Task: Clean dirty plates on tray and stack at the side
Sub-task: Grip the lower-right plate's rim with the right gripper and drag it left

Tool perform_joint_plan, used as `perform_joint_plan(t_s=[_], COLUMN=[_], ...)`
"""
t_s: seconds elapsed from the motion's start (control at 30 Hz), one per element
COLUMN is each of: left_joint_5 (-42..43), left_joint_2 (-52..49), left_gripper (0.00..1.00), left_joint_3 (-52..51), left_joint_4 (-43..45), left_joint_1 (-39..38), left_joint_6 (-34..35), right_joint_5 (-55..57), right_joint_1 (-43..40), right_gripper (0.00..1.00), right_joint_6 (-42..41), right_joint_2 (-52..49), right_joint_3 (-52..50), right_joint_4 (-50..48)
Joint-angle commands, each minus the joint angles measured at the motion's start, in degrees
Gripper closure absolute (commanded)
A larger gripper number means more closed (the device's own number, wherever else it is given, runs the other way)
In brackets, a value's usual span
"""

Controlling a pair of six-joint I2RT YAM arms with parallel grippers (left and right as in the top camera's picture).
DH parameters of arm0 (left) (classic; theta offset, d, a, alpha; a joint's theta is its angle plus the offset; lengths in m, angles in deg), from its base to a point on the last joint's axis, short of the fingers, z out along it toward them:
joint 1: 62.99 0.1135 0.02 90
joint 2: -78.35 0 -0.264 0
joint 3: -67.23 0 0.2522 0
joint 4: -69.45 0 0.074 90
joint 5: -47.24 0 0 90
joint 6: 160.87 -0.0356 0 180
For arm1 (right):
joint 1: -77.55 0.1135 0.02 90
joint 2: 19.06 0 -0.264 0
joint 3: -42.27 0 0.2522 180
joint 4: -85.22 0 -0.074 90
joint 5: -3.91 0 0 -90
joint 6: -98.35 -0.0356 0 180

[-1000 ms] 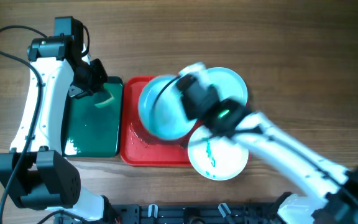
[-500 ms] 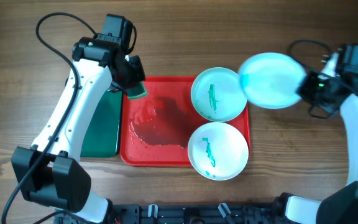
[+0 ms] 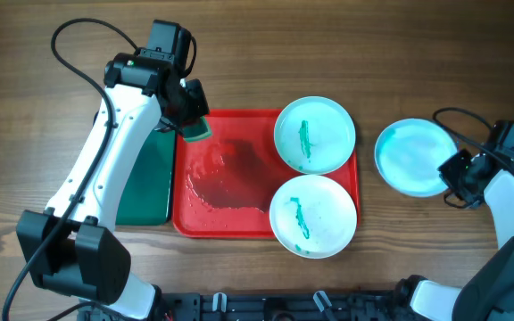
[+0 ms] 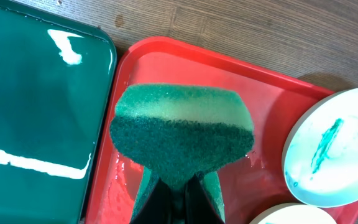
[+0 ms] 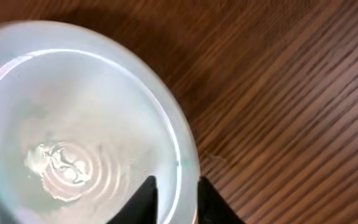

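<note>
Two white plates with teal smears, one at the back (image 3: pixel 315 134) and one at the front (image 3: pixel 313 216), lie on the right side of the red tray (image 3: pixel 226 183). A third, pale-aqua plate (image 3: pixel 415 158) lies on the table to the right of the tray. My right gripper (image 3: pixel 458 174) is opening at its right rim, and the wrist view shows the fingers (image 5: pixel 174 193) on either side of the plate's edge (image 5: pixel 73 124). My left gripper (image 3: pixel 190 120) is shut on a green sponge (image 4: pixel 182 130) over the tray's back left corner (image 4: pixel 266 124).
A dark green tray (image 3: pixel 145 187) lies just left of the red tray, with wet glints on it in the left wrist view (image 4: pixel 36 106). The red tray's left half is wet. Bare wooden table surrounds the trays.
My right arm has carried the pale-aqua plate further right and down, from above the tray to the table. The left arm and sponge have not moved in the last half second.
</note>
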Motion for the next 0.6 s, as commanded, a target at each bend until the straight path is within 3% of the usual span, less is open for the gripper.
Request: perform_joint_plan(t_s=[0.0,0.13,0.3,0.57], left_joint_5=[-0.96,-0.96,-0.94,-0.94], left_joint_2=[1.36,1.36,1.36,1.36], left_gripper=[0.96,0.96,0.96,0.96], left_joint_3=[0.85,0.87,0.85,0.85], left_joint_4=[0.17,0.17,0.17,0.15], left_joint_1=[-0.11,-0.11,-0.11,-0.11], left_joint_6=[0.7,0.7,0.7,0.68], right_joint_5=[-6.91,-17.7,-20.85,-15.89], right_joint_1=[0.04,2.19,12.83,31.32], right_gripper=[0.71,0.69,0.67,0.66], right_joint_6=[3.39,10.69,13.22,7.52], right_joint_2=[0.66,2.75,4.68,3.26], right_joint_3=[1.88,11.5,12.48,5.07], right_joint_4=[1.9,16.02,25.99,24.55])
